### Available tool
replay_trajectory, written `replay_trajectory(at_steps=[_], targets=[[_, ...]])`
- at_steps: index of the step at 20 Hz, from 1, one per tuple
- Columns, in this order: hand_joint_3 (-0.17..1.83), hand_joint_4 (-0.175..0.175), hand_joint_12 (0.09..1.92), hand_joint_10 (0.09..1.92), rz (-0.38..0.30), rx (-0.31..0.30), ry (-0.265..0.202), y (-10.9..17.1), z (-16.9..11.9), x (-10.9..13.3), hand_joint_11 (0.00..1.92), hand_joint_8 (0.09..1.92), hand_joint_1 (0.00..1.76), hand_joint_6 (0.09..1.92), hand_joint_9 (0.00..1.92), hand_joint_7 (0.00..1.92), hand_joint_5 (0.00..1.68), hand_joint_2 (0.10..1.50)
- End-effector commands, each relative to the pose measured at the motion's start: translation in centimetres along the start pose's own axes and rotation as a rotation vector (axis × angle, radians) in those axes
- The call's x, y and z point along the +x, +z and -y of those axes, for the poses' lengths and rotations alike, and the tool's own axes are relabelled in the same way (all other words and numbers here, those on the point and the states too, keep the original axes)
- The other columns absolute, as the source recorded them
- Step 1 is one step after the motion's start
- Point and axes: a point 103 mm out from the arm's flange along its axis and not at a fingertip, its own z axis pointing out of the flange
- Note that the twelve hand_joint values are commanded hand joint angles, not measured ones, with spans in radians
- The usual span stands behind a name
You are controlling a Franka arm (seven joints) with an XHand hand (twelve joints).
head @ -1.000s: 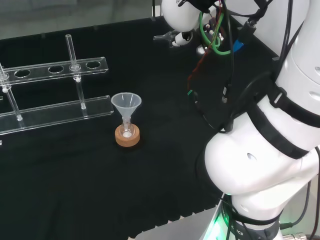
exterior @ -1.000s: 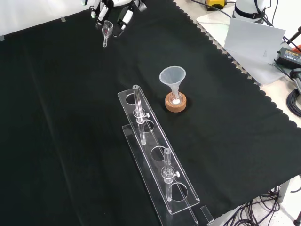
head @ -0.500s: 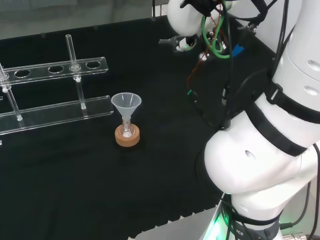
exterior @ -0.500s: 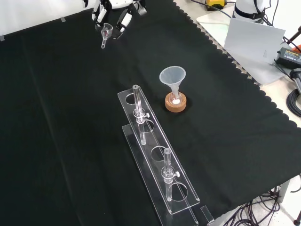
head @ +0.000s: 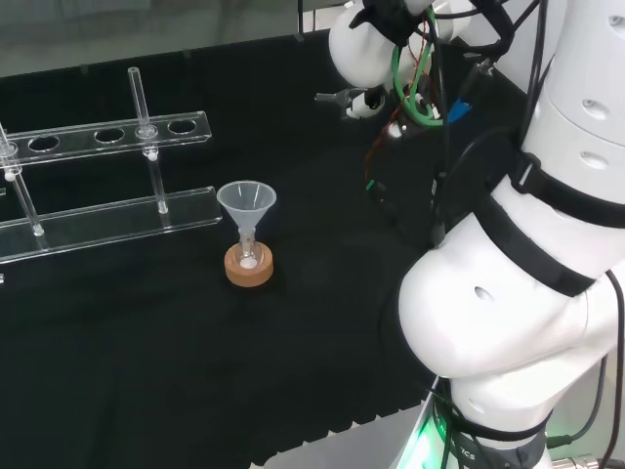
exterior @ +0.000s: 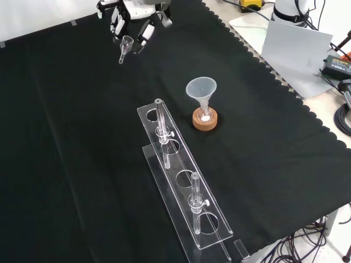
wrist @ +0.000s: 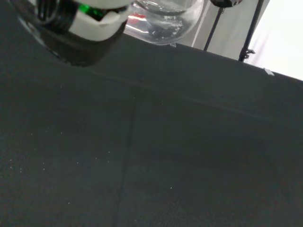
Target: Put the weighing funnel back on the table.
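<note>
Clear glass weighing funnel (exterior: 125,47), small and scoop-shaped, hangs sideways, pinched by the black and white hand (exterior: 136,7) over the black cloth (exterior: 66,137) (front view, top).

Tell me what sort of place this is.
Probably a chemistry lab bench with a robot: a clear test-tube rack, a funnel in a flask on a cork ring, and the hand holding a weighing funnel.

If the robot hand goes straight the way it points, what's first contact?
Probably bare black cloth; the weighing funnel the robot hand holds would touch before it does. Height above cloth unclear.
</note>
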Motion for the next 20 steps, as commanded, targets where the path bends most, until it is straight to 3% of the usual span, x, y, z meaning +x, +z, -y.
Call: replay_trajectory(at_steps=[1, 15, 16, 17, 20], targets=[[0.44, 0.175, 1.5, 0.11, -0.027, 0.019, 0.025, 2.7, 0.3, 0.5, 0.0, 0.09, 1.12, 0.43, 1.24, 1.71, 1.35, 0.74], [0.44, 0.175, 1.5, 0.11, -0.046, 0.083, 0.037, 6.8, 0.3, 1.3, 0.0, 0.09, 1.12, 0.43, 1.24, 1.71, 1.35, 0.74], [0.44, 0.175, 1.5, 0.11, -0.036, 0.089, 0.046, 7.0, 0.4, 1.6, 0.0, 0.09, 1.12, 0.43, 1.24, 1.71, 1.35, 0.74], [0.44, 0.175, 1.5, 0.11, -0.133, 0.118, 0.09, 7.9, 0.3, 0.1, 0.0, 0.09, 1.12, 0.43, 1.24, 1.71, 1.35, 0.74], [0.44, 0.175, 1.5, 0.11, -0.098, 0.127, 0.087, 8.6, 0.9, 0.0, 0.0, 0.09, 1.12, 0.43, 1.24, 1.71, 1.35, 0.74]])
